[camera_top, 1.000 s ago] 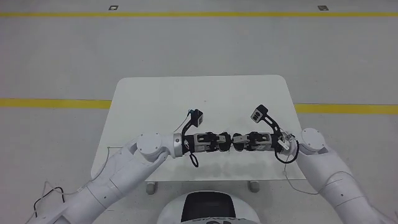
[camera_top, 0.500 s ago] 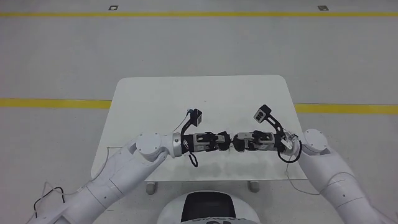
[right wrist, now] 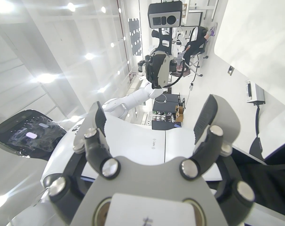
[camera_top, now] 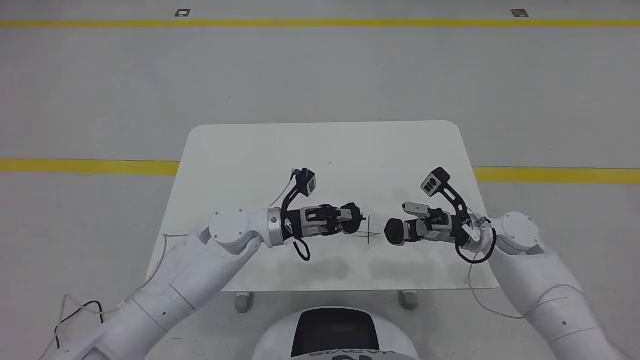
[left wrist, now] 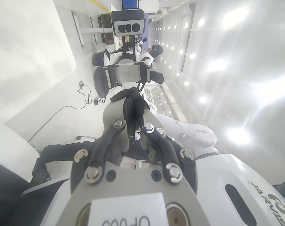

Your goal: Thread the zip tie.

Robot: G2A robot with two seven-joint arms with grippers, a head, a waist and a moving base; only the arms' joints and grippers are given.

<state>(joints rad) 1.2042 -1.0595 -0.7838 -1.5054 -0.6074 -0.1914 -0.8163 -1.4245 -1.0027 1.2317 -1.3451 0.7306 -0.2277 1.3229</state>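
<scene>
A thin black zip tie (camera_top: 369, 231) sticks out from the tips of my left gripper (camera_top: 355, 218), which is shut on it above the front middle of the white table (camera_top: 250, 160). In the left wrist view the tie's dark end (left wrist: 130, 92) shows at the closed tips of that gripper (left wrist: 132, 99). My right gripper (camera_top: 392, 231) hovers a short gap to the right of the tie, facing the left one. Its fingers stand wide open with nothing between them (right wrist: 154, 109). Each wrist view shows the other gripper head-on farther off: the right gripper (left wrist: 128, 76) and the left gripper (right wrist: 156, 71).
Both arms hang close to the table's front edge (camera_top: 330, 288). The bare tabletop stretches behind them. A black cable (camera_top: 303, 251) loops under the left wrist. Yellow lines (camera_top: 90, 166) cross the floor around the table.
The grippers were tip to tip. The right one has opened and drawn back to the right, and the left has pulled slightly left with the zip tie in it.
</scene>
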